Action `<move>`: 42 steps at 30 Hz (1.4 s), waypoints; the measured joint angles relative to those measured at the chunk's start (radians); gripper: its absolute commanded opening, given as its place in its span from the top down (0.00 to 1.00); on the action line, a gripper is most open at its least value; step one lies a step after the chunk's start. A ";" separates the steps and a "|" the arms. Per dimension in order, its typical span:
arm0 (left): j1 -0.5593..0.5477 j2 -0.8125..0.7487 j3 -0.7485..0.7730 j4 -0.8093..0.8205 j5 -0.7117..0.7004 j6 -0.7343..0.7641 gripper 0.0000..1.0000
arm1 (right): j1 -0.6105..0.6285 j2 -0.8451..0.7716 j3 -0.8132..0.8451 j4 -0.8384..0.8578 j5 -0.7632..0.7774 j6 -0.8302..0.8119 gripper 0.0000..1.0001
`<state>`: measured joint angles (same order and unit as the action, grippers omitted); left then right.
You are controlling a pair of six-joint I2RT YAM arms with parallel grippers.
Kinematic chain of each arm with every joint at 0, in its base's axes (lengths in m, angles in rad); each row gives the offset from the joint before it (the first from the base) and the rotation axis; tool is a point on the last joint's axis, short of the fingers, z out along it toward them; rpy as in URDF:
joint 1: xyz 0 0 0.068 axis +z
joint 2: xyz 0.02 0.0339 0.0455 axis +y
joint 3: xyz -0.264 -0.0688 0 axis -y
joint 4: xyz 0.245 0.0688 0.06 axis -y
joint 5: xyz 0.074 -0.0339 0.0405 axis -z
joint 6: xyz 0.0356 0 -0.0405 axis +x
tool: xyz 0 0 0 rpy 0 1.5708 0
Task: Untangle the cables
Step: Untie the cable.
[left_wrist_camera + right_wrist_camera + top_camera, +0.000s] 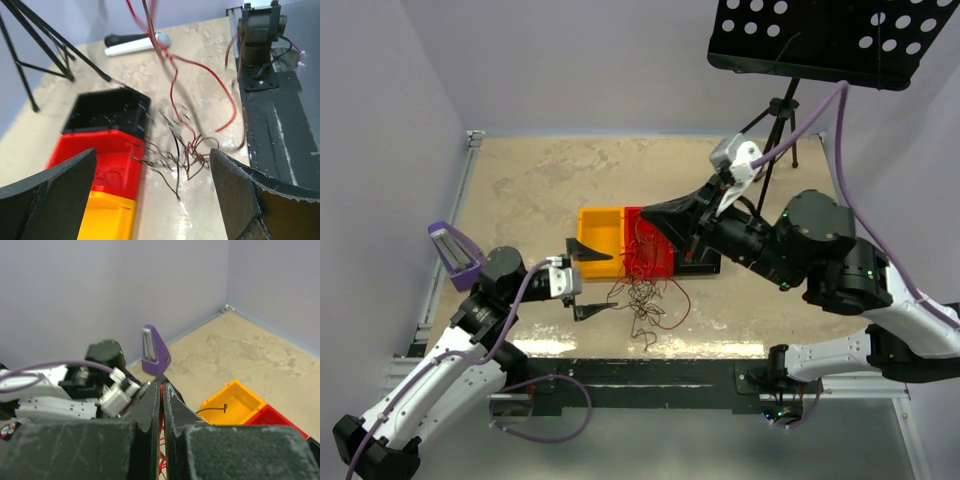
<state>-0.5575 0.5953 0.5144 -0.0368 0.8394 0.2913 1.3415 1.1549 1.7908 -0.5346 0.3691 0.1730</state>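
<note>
Cables (645,300): snarl of hair-thin wires, red and dark brown/black, curly, springy.
- Main knot (182,155) hung in air below right tool, in front of red bin's near edge. Mostly dark strands, kinked loops dangling loosely.
- One red strand (222,87) swung in wide loop out of knot.
- Few red and brown strands rose from knot, out of top of left wrist view.
- Red wire showed in slit of closed right tool (161,386).
- Single dark strand (212,410) stuck out in air in front of yellow bin (250,399).
</note>
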 measured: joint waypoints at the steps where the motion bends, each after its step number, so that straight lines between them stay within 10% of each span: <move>1: 0.000 0.000 0.024 -0.006 -0.003 0.007 0.00 | 0.000 0.005 -0.014 -0.003 -0.003 0.000 1.00; 10: 0.000 -0.003 0.135 -0.092 -0.032 0.124 0.07 | 0.000 0.056 -0.147 -0.045 -0.025 0.001 1.00; 26: 0.000 0.032 0.101 0.106 0.053 -0.068 0.94 | 0.000 0.078 -0.176 0.005 -0.094 0.001 1.00; 42: 0.000 0.004 0.027 0.080 0.024 0.142 0.98 | -0.001 0.050 -0.138 -0.106 0.014 -0.024 1.00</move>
<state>-0.5575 0.5991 0.5415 0.0433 0.8639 0.4328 1.3407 1.2053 1.6531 -0.6403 0.3832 0.1486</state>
